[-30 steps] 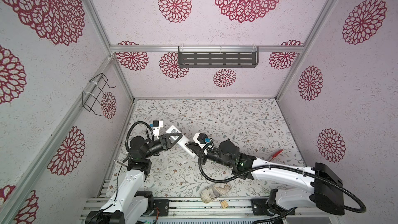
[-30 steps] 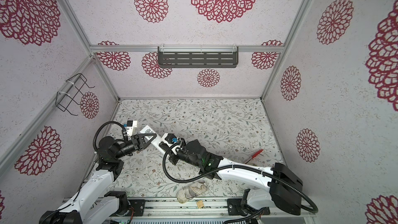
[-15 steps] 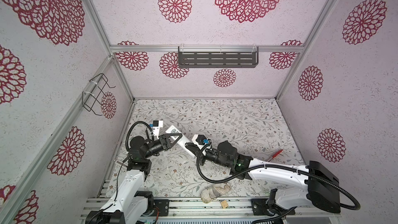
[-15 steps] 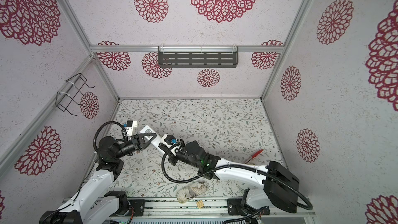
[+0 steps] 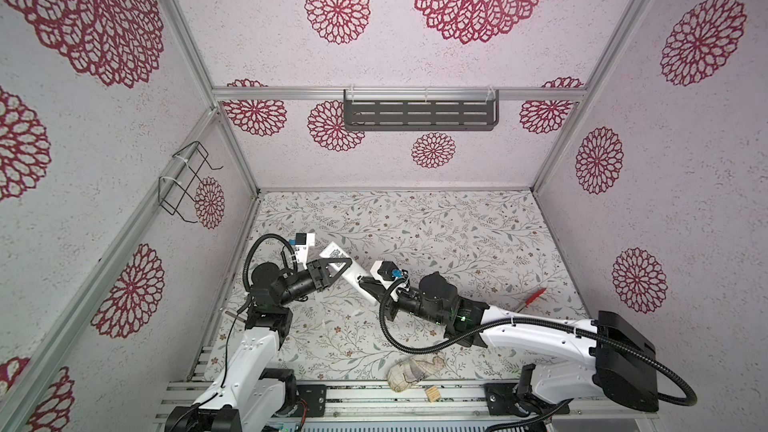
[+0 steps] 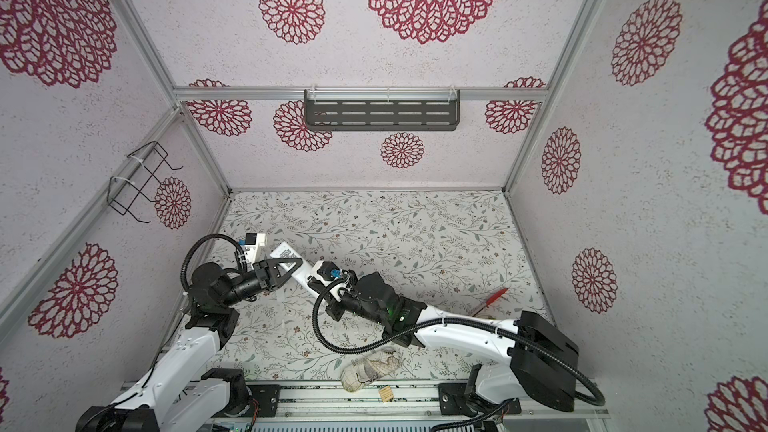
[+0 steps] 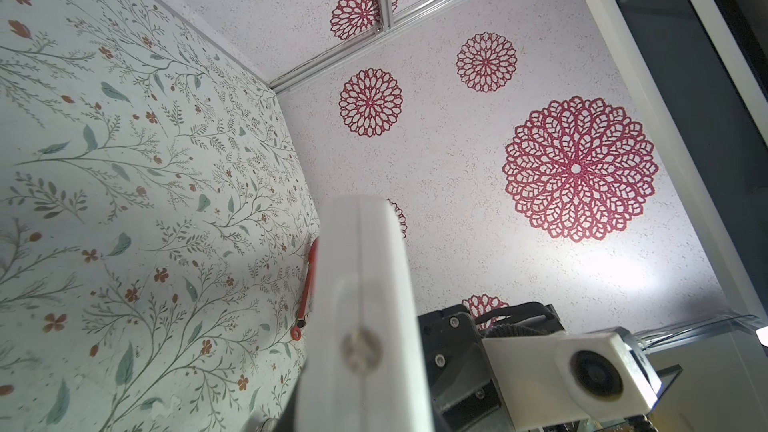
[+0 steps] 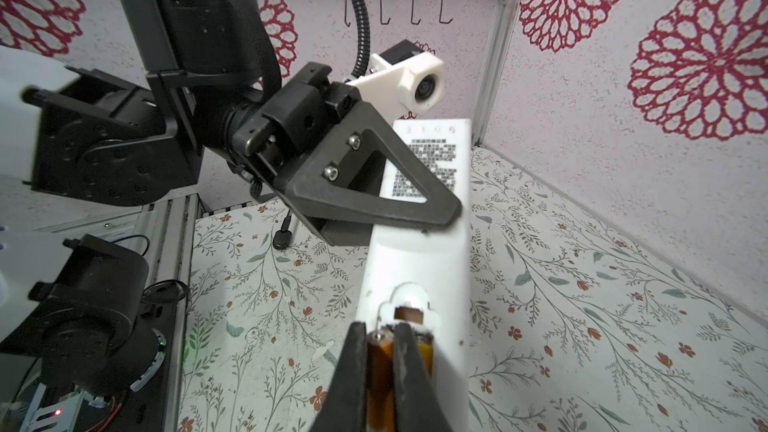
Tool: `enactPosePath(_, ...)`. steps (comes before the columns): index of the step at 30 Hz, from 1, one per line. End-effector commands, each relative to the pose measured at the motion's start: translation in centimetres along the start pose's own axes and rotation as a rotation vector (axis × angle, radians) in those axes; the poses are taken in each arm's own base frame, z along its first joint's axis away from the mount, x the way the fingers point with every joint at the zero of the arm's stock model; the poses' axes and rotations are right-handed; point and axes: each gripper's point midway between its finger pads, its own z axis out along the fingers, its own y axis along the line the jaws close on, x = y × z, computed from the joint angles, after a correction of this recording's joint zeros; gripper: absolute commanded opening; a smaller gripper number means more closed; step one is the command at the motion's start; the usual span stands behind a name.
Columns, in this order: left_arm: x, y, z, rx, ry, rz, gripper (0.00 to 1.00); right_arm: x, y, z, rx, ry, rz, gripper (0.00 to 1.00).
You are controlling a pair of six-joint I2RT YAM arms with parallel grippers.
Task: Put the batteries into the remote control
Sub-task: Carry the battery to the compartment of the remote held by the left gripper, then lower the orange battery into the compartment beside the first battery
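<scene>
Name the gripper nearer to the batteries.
Right. The right gripper is shut on one battery at the remote's open end, beside the other battery; the left gripper clamps the remote farther along, clear of both.

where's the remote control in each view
Both top views: remote control left of centre, set at an angle.
Left wrist: close-up white bar, seen edge-on.
Right wrist: stretching away from the camera, printed label showing.
Shared landmark: floral table.
</scene>
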Motion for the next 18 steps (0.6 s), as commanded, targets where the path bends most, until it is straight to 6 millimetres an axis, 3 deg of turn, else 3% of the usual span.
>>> enactPosePath(1,-0.3,-1.9,-0.1,0.049,-0.003,0.051,0.00,3.7,-1.3,0.5,0.066,0.155,-0.032,0.12)
enactPosePath(18,-0.3,-1.5,0.0,0.037,-0.006,0.043,0.00,2.4,-1.9,0.9,0.096,0.136,-0.041,0.25)
